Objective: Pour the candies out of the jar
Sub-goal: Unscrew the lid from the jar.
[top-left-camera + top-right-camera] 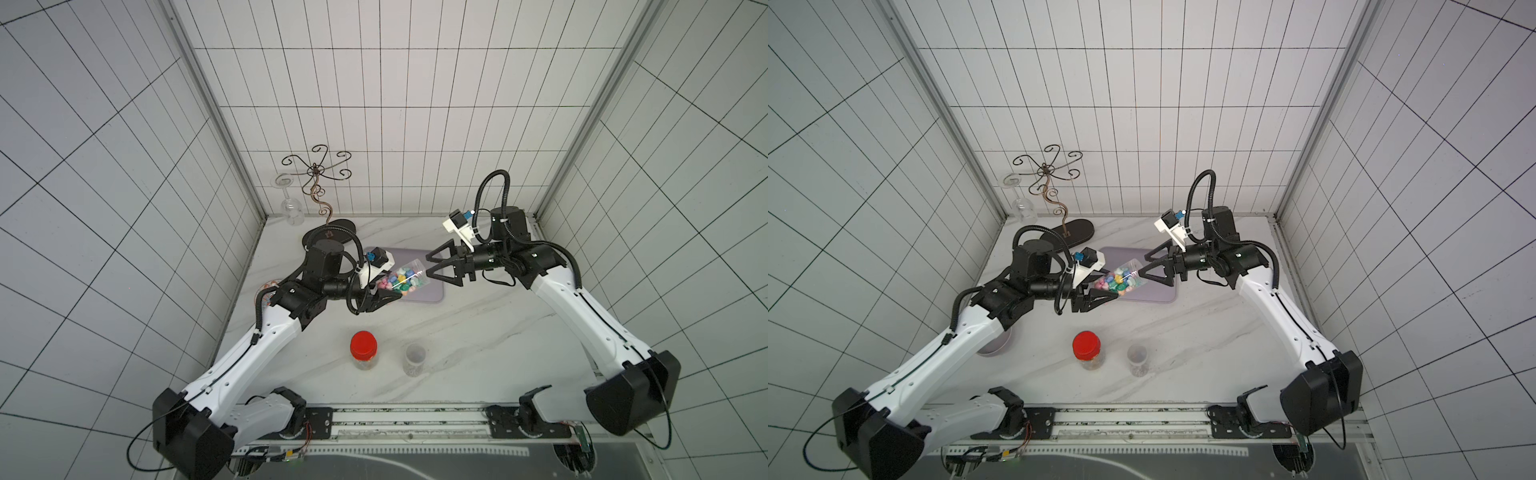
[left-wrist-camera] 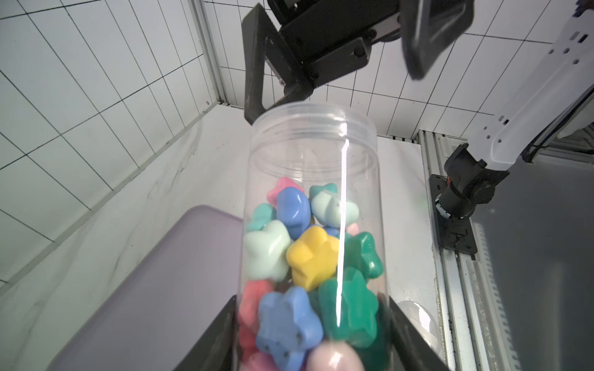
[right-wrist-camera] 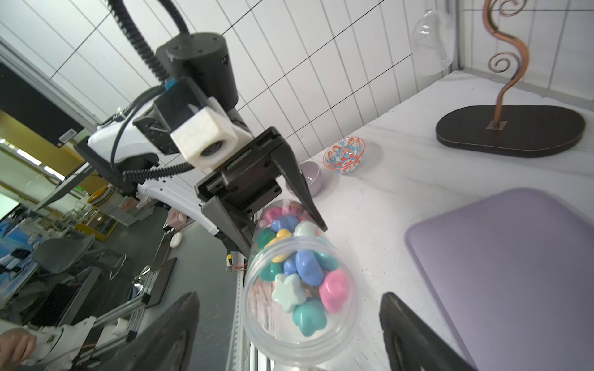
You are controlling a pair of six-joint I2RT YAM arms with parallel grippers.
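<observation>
My left gripper [image 1: 388, 286] [image 2: 313, 337] is shut on the lower body of a clear plastic jar [image 1: 405, 277] [image 1: 1123, 276] [image 2: 313, 154] [image 3: 299, 321]. The jar is tipped on its side above the lilac tray [image 1: 430, 293] [image 1: 1160, 294], and its mouth still has its clear lid on. The candies [image 1: 397, 280] [image 2: 311, 253] [image 3: 303, 273], pastel and green star shapes, lie in its lower half. My right gripper [image 1: 428, 266] [image 1: 1142, 267] [image 3: 289, 298] stands open at the jar's mouth, with a finger on each side of the rim and clear of it.
A red-lidded jar [image 1: 364, 345] and a small clear cup [image 1: 414, 355] stand near the front of the marble table. A copper glass stand [image 1: 328, 237] with a hanging wine glass [image 1: 291, 203] is at the back left. A patterned bowl [image 3: 344, 154] and a purple bowl [image 3: 310, 175] sit at the left.
</observation>
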